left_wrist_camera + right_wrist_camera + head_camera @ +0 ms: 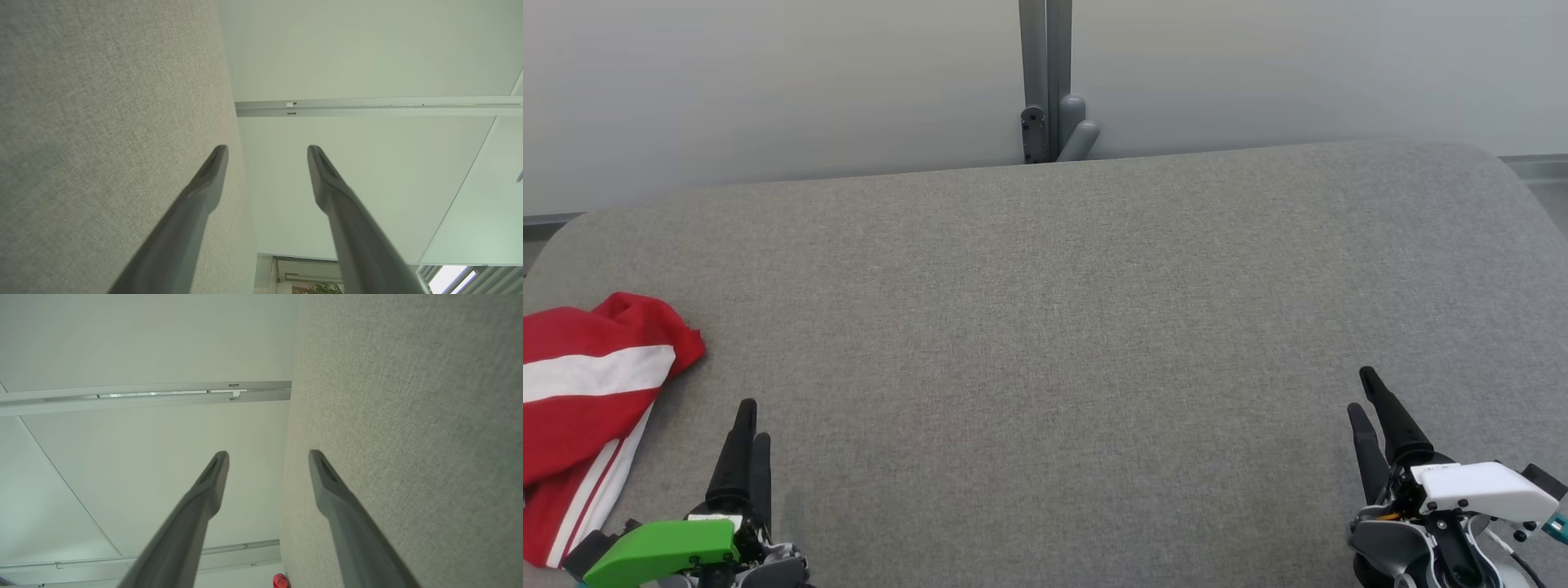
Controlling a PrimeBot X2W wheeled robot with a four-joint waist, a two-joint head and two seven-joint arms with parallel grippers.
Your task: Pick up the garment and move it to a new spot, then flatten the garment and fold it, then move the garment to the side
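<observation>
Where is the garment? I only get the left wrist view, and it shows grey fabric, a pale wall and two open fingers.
Observer: In the head view, a crumpled red garment with white stripes lies at the left edge of the grey fabric-covered table, partly cut off by the frame.
Operator: Are my left fingers touching it?
Observer: No. The left fingers sit just to its right with bare fabric between them, and they point away across the table.
Operator: And the other arm?
Observer: The right fingers are at the lower right of the head view, far from the garment, spread open with nothing between them.
</observation>
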